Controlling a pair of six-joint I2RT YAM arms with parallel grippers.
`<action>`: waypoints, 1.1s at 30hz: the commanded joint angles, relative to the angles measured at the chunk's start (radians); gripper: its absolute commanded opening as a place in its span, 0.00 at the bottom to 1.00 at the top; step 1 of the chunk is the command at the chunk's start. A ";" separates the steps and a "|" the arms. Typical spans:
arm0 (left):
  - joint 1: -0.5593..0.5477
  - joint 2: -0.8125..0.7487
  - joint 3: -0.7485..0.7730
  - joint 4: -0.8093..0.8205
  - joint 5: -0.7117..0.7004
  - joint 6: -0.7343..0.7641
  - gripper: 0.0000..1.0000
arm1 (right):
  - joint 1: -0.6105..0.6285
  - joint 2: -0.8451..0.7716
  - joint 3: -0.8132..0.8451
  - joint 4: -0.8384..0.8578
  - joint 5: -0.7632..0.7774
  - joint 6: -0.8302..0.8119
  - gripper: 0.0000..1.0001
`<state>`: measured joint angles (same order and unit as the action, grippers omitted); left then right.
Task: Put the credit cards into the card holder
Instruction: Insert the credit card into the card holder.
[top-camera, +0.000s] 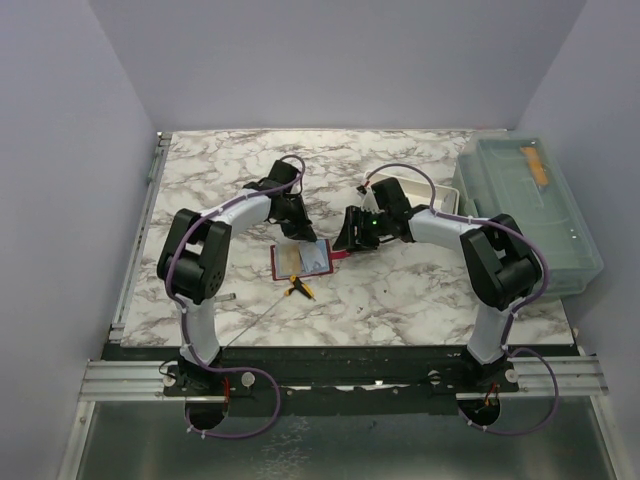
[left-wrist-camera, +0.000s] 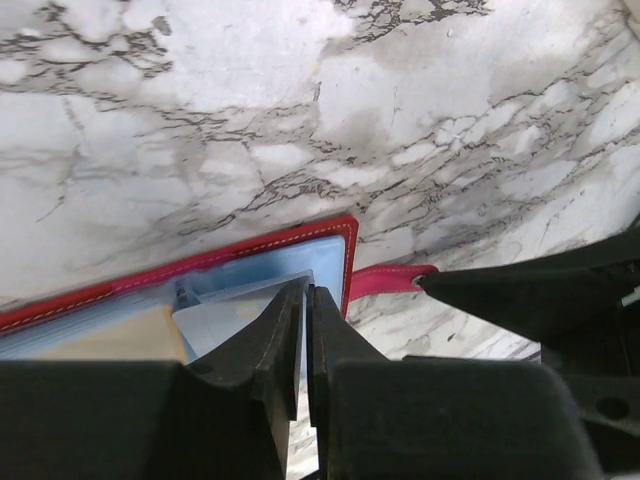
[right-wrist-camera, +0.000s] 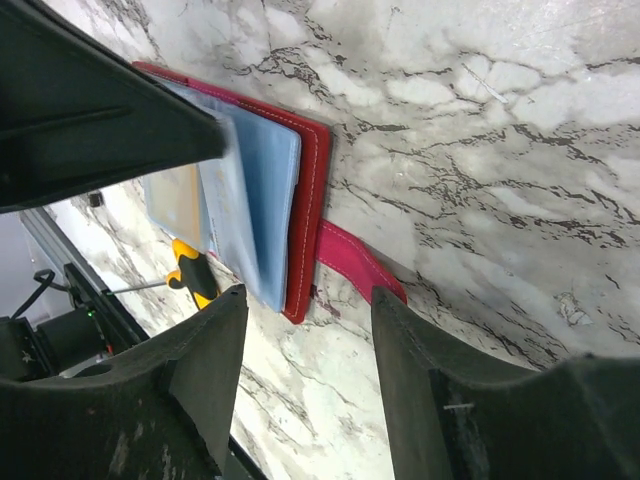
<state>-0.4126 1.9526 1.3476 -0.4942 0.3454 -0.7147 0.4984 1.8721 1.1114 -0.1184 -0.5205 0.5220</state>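
**Inspector:** Left hand (left-wrist-camera: 305, 292), condition at time of inspection?

**Assessor:** Its fingers were drawn nearly together, pinching the pale blue card (left-wrist-camera: 240, 312) by one edge. The card lay tilted over the blue-grey lining of the card holder (left-wrist-camera: 345, 245). Whether it had entered a slot could not be determined.

**Inspector:** Right hand (right-wrist-camera: 310, 300)?

**Assessor:** Its fingers were spread apart and gripped nothing. They stood on either side of the holder's red strap (right-wrist-camera: 352, 262), low over the tabletop (right-wrist-camera: 480, 150). Contact with the strap could not be confirmed.

**Inspector:** Location of the holder?

**Assessor:** It lay open and flat on the marble tabletop, near the centre, between the two hands. The tan-gold card (left-wrist-camera: 130, 338) showed against the lining beside the pale blue one, on the side away from the strap.

**Inspector:** Other items noted?

**Assessor:** A yellow-handled tool (top-camera: 300, 290) lay just beside the holder's near edge. A white tray (top-camera: 440, 192) and a clear lidded bin (top-camera: 530, 205) stood at the far right, well apart from the holder.
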 joint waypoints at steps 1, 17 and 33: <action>0.029 -0.089 -0.037 0.025 0.065 0.044 0.09 | 0.006 -0.016 0.027 0.009 -0.038 -0.007 0.58; 0.052 -0.179 -0.124 0.040 0.104 0.063 0.07 | 0.067 0.080 0.039 0.283 -0.282 0.077 0.77; 0.164 -0.375 -0.153 -0.069 -0.001 0.145 0.43 | 0.229 0.175 0.180 0.281 -0.229 0.128 0.70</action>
<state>-0.2966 1.7000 1.1858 -0.4786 0.4263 -0.6407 0.6754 2.0220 1.2568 0.1211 -0.7635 0.6056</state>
